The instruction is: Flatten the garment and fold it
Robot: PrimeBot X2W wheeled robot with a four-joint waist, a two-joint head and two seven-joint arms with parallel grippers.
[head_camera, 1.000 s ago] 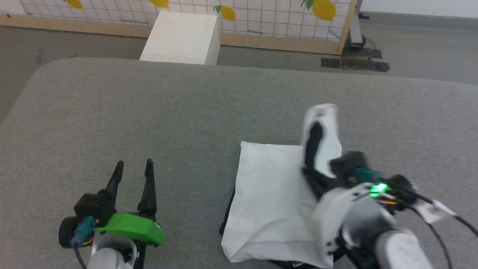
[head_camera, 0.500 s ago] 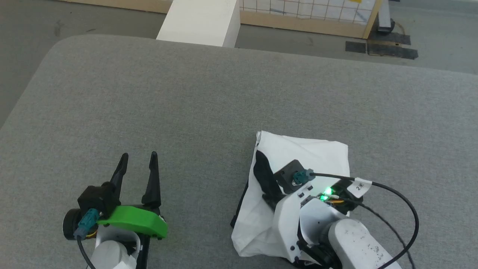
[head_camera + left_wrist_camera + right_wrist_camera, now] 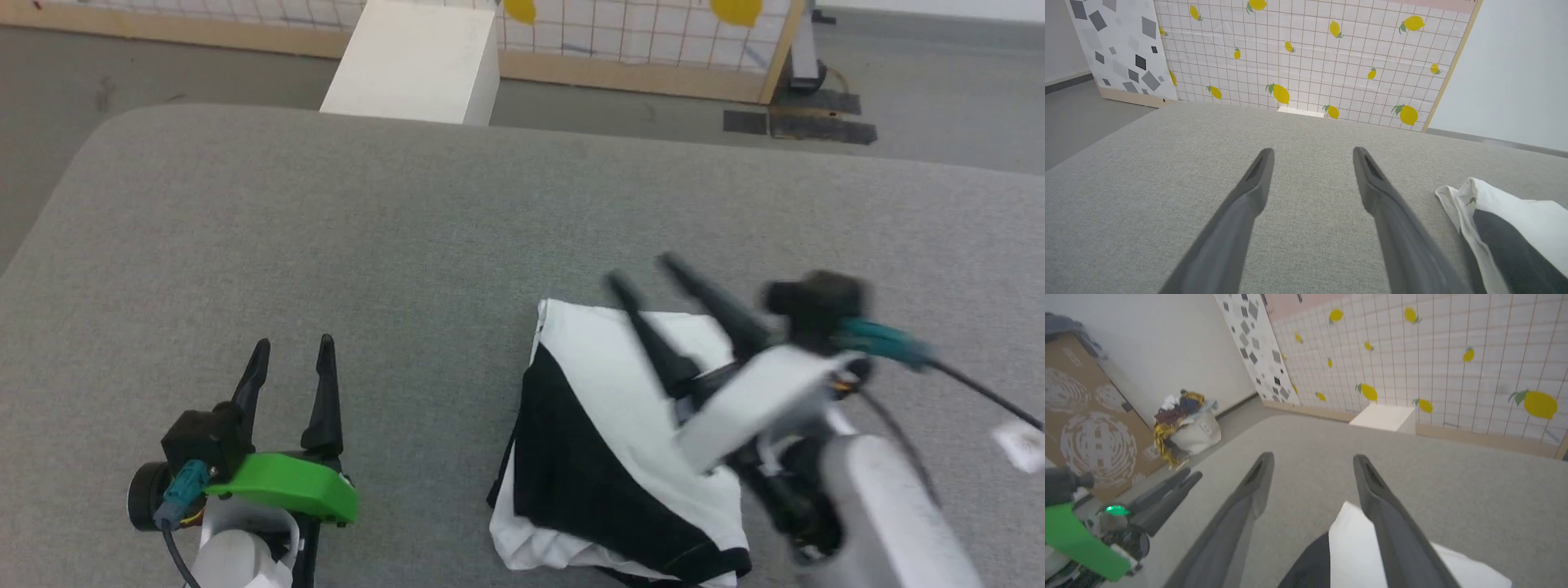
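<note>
My right gripper hangs over the T-shirt, its two fingers spread wide with nothing between them. Their tips point past the far edge of the cloth. I judge it sits raised like that so the fingers clear the fabric and do not drag the fold out of shape.

The T-shirt lies directly beneath that gripper as a compact folded bundle on the grey padded surface. One black raglan sleeve is laid slantwise across the white top layer. Under the wrist the layers do not line up, and a white hem pokes out below the black.

My left gripper is also spread and empty. It is parked well off to the shirt's side, I think to leave room for my right arm to work. The fold looks close to finished.
</note>
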